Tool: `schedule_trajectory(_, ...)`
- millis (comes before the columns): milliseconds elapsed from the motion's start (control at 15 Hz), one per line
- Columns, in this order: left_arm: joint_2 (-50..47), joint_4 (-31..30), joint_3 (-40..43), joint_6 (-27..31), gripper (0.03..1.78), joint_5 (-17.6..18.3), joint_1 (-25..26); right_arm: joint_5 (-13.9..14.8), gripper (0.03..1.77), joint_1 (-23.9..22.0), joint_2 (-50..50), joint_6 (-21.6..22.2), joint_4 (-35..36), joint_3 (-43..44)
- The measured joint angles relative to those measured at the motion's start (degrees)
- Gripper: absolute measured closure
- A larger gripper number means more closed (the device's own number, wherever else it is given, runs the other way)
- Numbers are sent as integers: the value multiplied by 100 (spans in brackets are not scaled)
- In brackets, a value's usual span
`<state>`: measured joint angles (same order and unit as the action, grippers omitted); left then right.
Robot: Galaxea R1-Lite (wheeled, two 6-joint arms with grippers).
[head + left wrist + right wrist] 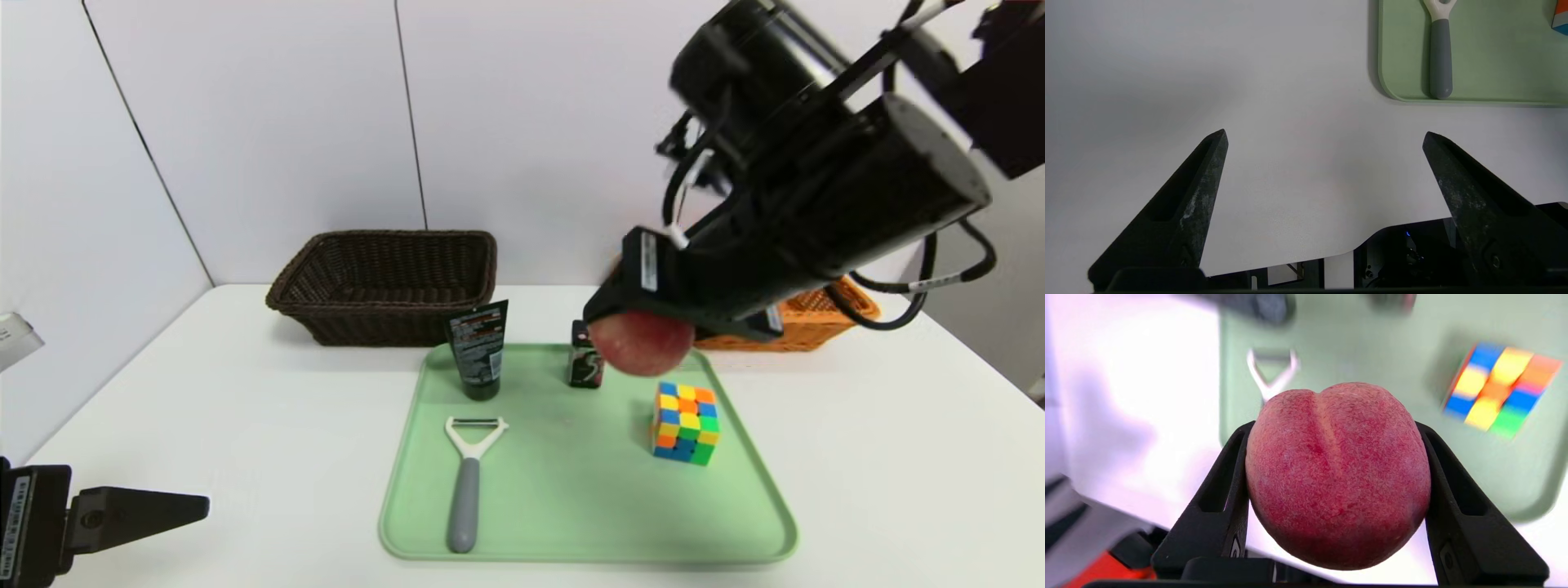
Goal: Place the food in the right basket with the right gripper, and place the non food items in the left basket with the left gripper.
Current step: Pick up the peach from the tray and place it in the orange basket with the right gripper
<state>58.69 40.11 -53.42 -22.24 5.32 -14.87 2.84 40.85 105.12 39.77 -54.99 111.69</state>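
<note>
Right gripper (1337,428) clamped on the peach (641,343), held in the air over the tray's (571,523) far right part, above the cube (686,424). Orange basket (824,318) just behind it. Left gripper (1325,139) spread wide, holding nothing, low at the table's near left corner. Tube (478,349), small box (584,357), peeler (468,478) on tray. Dark basket (384,286) back left.

green tray (571,523): peeler (467,482), black tube (478,349), small black box (584,356), puzzle cube (686,424); right gripper (653,314) holding peach (641,345) above; two baskets behind.
</note>
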Motion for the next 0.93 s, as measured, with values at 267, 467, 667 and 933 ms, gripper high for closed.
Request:
schedule_trajectory(267, 55, -306, -2, -4, 12, 2, -9, -12, 65, -1243, -316, -553, 739, 2)
schedule_trajectory(467, 73, -315, 30, -26, 12, 0, -17, -6, 65, -2233, -157, -956, 1206, -9)
schedule_trajectory(667, 110, -323, 22, -41, 12, -5, -122, -4, 65, -2790, 244, -1146, 1691, -15)
schedule_trajectory(933, 121, -325, 15, -41, 12, -9, -149, 22, 66, -3044, 944, -1168, 2443, -15)
